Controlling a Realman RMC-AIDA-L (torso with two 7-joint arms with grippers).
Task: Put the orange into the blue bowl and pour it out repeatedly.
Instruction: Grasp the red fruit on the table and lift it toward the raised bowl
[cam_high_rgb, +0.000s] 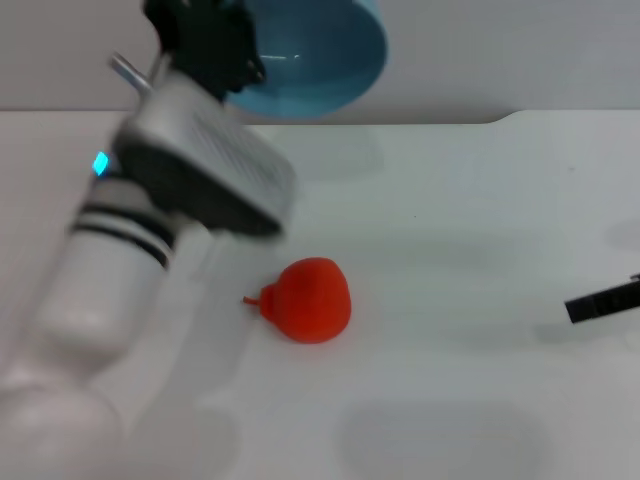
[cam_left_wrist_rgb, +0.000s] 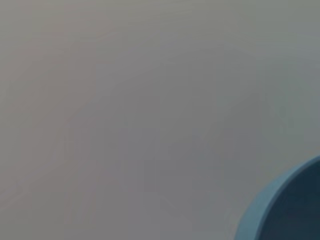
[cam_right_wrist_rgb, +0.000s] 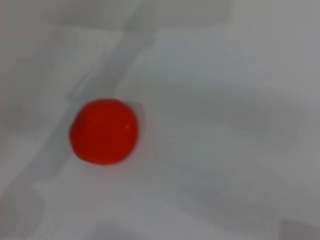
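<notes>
The orange (cam_high_rgb: 312, 300) lies on its side on the white table (cam_high_rgb: 450, 220), stem nub pointing left, near the middle. It also shows in the right wrist view (cam_right_wrist_rgb: 103, 131). The blue bowl (cam_high_rgb: 325, 55) is held up in the air at the back, tilted so its inside faces me, and looks empty. My left gripper (cam_high_rgb: 238, 62) is shut on the bowl's left rim. A part of the bowl's rim shows in the left wrist view (cam_left_wrist_rgb: 280, 210). My right gripper (cam_high_rgb: 604, 299) hangs low at the table's right edge, well right of the orange.
My left arm (cam_high_rgb: 150, 220) reaches across the left side of the table, from the front corner up to the bowl. The table's far edge (cam_high_rgb: 420, 122) meets a grey wall behind.
</notes>
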